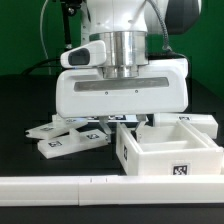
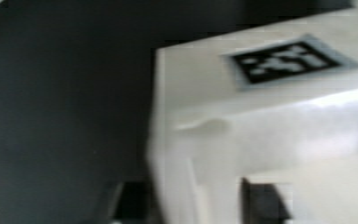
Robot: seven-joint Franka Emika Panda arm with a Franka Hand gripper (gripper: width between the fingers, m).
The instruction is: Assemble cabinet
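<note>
The cabinet box (image 1: 170, 152) is a white open-topped box with a black-and-white tag on its near face, standing on the black table at the exterior view's right. My gripper (image 1: 126, 122) hangs straight down over the box's far left corner. In the wrist view my gripper (image 2: 197, 206) has its two dark fingers (image 2: 137, 205) on either side of a white wall (image 2: 194, 150) of the box, with room still left between them and the wall. A tag (image 2: 279, 62) shows on the white surface beyond. Flat white tagged panels (image 1: 65, 142) lie loose at the exterior view's left.
A long white rail (image 1: 60, 186) runs along the near edge of the table. Another white part (image 1: 196, 122) sits behind the box at the exterior view's right. The arm's wide white hand (image 1: 120, 92) hides the table's middle. A green wall stands behind.
</note>
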